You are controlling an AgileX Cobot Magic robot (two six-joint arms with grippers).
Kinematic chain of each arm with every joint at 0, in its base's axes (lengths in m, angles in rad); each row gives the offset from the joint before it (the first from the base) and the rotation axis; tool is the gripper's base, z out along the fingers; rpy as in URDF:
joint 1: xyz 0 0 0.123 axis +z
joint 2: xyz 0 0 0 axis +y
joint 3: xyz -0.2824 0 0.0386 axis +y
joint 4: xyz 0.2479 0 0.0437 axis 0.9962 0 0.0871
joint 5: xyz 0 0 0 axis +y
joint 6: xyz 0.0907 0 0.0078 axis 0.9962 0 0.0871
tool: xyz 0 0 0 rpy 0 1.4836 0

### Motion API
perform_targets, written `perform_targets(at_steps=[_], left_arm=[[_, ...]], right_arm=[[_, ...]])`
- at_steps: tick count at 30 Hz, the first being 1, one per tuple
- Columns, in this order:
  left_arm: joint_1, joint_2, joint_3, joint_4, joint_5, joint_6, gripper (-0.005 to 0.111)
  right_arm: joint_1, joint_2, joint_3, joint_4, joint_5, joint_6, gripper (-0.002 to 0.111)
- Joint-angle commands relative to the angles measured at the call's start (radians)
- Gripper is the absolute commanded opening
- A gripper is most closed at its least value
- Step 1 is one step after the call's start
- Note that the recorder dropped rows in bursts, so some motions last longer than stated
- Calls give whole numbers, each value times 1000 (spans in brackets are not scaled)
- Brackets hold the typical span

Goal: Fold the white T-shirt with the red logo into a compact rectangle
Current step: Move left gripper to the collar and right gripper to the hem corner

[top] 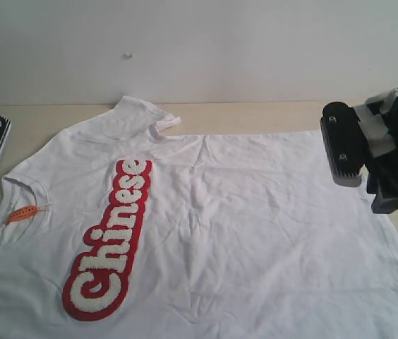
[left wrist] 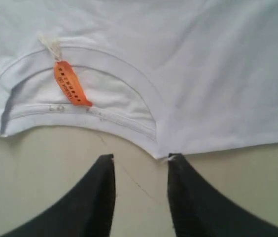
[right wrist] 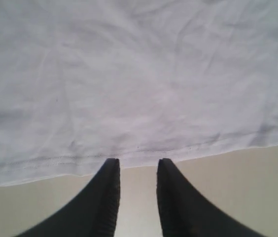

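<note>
Beige counter (top: 269, 116) is covered by the white T-shirt (top: 269, 233), its collar (left wrist: 129, 74) faced by the left hand (left wrist: 141, 158), its hem (right wrist: 129, 154) by the right hand (right wrist: 138, 162), both narrowly parted, empty.

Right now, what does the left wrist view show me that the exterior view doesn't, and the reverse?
Left wrist view only: the left claw seen close, jaws apart and empty, its tips over bare table at the shirt's edge beside the collar. Exterior view only: the red logo, a sleeve, and the right claw at the shirt's right side. Both: the white T-shirt, lying spread out, and its orange neck tag.
</note>
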Motion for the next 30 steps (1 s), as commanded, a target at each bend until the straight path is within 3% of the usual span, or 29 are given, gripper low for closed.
perform_targets(at_steps=[1, 5, 6, 10, 14, 18, 22, 24, 26, 30], left_arm=[[-4, 0, 72, 11, -193, 19, 42], [0, 3, 134, 11, -353, -3, 80], [0, 7, 143, 13, -362, -23, 80], [0, 39, 151, 90, -388, -193, 57], [0, 54, 114, 115, -330, -289, 57], [-2, 78, -32, 82, -193, -502, 57], [-4, 91, -125, 129, 52, -423, 51], [-4, 91, -116, 185, 104, -238, 49], [-4, 91, -91, 222, 79, -112, 53], [-4, 91, -20, 222, -166, -97, 76]], right_arm=[[3, -32, 81, -30, -144, 12, 44], [3, -57, 143, -72, -246, 36, 58], [3, -60, 152, -81, -255, 36, 58], [3, -58, 180, -114, -322, 142, 57], [3, -58, 144, -169, -334, 303, 55], [3, -58, 35, -176, -296, 478, 52], [3, -14, -80, -139, -3, 375, 47], [3, 26, -98, -197, 115, 360, 47], [3, 43, -93, -217, 89, 345, 47], [3, 55, -64, -141, -66, 269, 52]])
